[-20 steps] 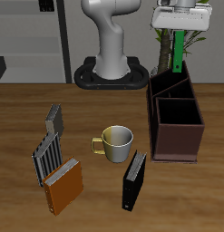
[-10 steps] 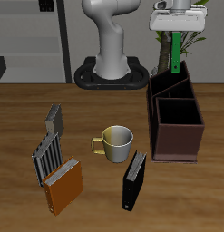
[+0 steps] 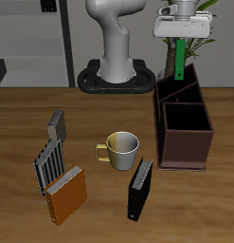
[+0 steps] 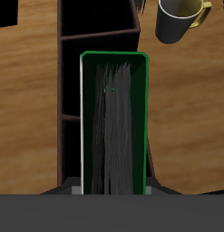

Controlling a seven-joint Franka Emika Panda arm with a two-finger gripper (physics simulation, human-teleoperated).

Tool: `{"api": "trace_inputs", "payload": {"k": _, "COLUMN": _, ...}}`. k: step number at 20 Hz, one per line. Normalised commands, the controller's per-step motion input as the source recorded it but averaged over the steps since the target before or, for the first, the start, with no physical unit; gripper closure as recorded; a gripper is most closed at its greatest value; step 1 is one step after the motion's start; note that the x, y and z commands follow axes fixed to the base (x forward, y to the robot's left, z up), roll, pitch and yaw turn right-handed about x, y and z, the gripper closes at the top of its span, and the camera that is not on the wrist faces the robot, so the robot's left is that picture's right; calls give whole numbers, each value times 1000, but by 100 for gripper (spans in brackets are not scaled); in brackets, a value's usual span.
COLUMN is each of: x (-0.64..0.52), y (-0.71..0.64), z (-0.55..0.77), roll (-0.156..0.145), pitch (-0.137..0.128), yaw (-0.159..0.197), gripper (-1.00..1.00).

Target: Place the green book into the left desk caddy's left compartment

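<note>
Caddy first: the left desk caddy [image 3: 184, 121] sits directly below the gripper [image 3: 180, 31], whose fingers are clamped on the green book [image 3: 179, 58]. Book hangs upright, long axis vertical, lower edge above the caddy's far end, near the left compartment [image 4: 97, 43].

- A rendered study or home-office corner: a wooden table [image 3: 33, 123] carries a mug [image 3: 121, 148], books and a dark brown desk caddy [image 3: 185, 128].
- Grey shelving [image 3: 28, 43] and a potted plant [image 3: 199, 33] stand behind.
</note>
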Motion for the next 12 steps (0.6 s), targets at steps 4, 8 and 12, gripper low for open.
{"api": "trace_inputs", "payload": {"k": 4, "x": -208, "y": 94, "z": -177, "roll": -5, "pitch": 40, "yaw": -8, "gripper": 100}}
{"api": "trace_inputs", "payload": {"k": 8, "x": -288, "y": 106, "z": -38, "roll": 39, "pitch": -22, "yaw": 29, "gripper": 100}}
{"api": "trace_inputs", "payload": {"k": 12, "x": -110, "y": 88, "z": -50, "roll": 40, "pitch": 1, "yaw": 23, "gripper": 100}}
